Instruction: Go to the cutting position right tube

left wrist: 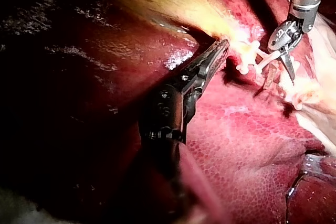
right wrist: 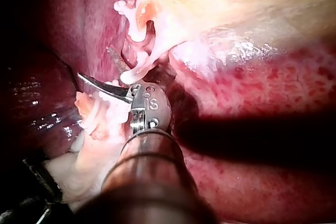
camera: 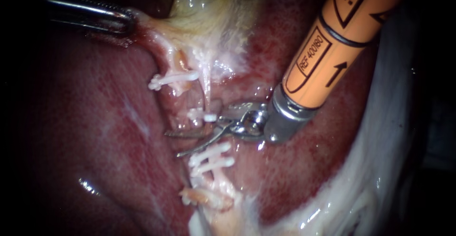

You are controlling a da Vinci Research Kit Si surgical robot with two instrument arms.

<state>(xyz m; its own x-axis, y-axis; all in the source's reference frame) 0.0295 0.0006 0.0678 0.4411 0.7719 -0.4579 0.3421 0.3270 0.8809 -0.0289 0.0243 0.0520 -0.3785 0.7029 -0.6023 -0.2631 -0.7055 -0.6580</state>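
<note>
Right tube (camera: 207,96) runs as a thin pale strand down from the gallbladder (camera: 213,13) across the raw bed of the liver (camera: 95,136), and it lies just where the right instrument (camera: 172,144) has its tip. That instrument comes in from the upper right on an orange shaft, and its two slim curved blades stand apart, one to each side of the tube. They straddle the stretch between a small white clip (camera: 202,117) above and a pair of white clips (camera: 211,160) just below. From where I stand I cannot tell whether either blade touches the tube, but a clear gap shows between them and they are not closed on it.

Beside the right tube, a second, thicker tube (camera: 178,67) carries its own white clip (camera: 173,79), well clear of the blades.

Across the field, the left instrument (camera: 126,22) reaches in from the left. Its jaws are closed together on the pale tissue at the narrow end of the gallbladder, which stands pulled taut towards them. In the right wrist view both blades show, one partly hidden behind the tube, the other lying just beside the lower clips.
</note>
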